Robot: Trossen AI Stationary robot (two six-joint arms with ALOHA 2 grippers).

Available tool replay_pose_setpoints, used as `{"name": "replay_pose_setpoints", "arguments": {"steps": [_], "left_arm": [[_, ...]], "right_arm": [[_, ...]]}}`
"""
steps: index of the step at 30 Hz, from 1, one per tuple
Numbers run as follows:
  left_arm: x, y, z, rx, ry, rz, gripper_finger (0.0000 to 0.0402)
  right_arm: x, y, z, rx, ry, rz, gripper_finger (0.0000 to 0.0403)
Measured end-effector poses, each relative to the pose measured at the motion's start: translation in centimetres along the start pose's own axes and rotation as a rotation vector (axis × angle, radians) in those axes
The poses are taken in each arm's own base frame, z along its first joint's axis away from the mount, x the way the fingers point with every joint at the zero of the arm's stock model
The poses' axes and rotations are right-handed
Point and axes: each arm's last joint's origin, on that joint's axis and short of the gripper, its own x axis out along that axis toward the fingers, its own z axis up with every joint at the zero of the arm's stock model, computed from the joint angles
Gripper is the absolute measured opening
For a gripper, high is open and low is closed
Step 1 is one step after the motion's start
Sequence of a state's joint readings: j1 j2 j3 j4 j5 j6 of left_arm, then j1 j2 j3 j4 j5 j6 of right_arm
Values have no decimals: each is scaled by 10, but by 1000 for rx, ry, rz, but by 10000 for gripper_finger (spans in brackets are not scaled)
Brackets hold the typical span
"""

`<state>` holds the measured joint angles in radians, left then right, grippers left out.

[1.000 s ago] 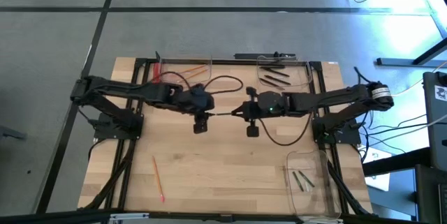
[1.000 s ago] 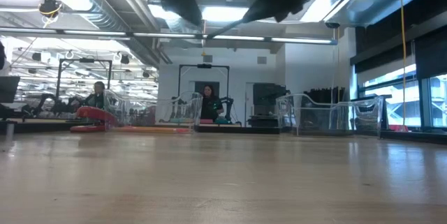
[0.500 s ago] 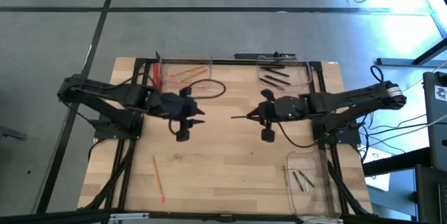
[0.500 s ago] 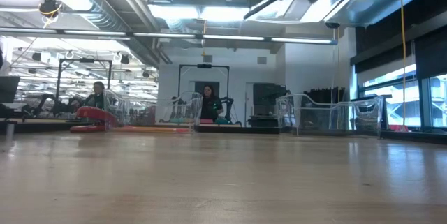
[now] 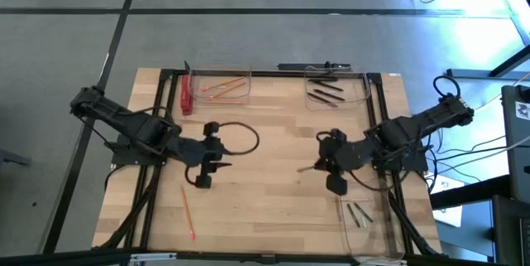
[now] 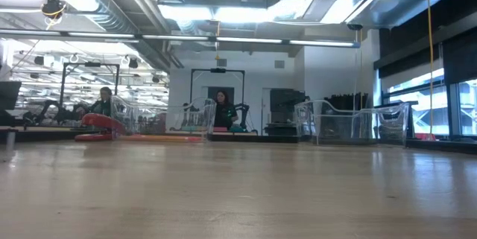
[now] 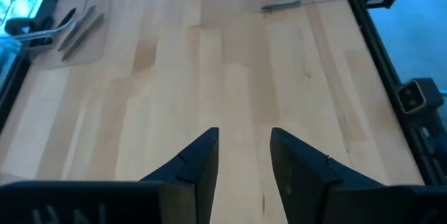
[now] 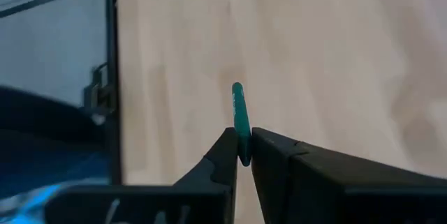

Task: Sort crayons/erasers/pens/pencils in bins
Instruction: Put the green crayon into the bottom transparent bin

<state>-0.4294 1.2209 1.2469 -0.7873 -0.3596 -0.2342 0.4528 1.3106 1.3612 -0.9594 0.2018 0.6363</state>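
The right tool hangs over the right half of the desk, just inward of the near-right bin, its fingers pinched tight on a slim teal-green stick that juts out past the fingertips toward the desk's middle. The left tool is over the left half, its fingers spread apart with nothing between them and only bare wood ahead. Between the two tools the middle of the desk lies open, a broad free lane running from the far edge to the near edge. Along the far edge stand two more clear bins: the left one holds orange pencils, with a flat red bar just beside its outer wall; the right one holds black pens. The near-right bin sits close to the right edge, with two greyish sticks in it. One pencil lies loose on the wood near the front-left corner, well apart from every bin and a little nearer the front than the left tool. A black frame rail borders the desk's far side, close behind the far bins.
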Motion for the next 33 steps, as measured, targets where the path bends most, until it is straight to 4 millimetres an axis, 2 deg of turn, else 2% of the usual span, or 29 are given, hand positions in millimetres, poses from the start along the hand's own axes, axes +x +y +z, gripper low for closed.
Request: {"name": "replay_pose_setpoints", "arguments": {"steps": [8,15,19,25,33], "left_arm": [[-5,-13,-3,48,-17,8,122],[-7,-16,-4,89,-18,8,122],[-8,-19,-5,111,-19,-1,122],[-11,-25,-7,126,-23,-18,122],[-14,-31,-9,133,-25,-37,122]], "right_arm": [[-1,27,-31,174,314,92,30],[-3,33,-59,394,692,20,33],[2,42,-68,429,843,24,31],[24,57,-81,409,930,-37,33],[68,75,-98,334,1011,-109,32]]}}
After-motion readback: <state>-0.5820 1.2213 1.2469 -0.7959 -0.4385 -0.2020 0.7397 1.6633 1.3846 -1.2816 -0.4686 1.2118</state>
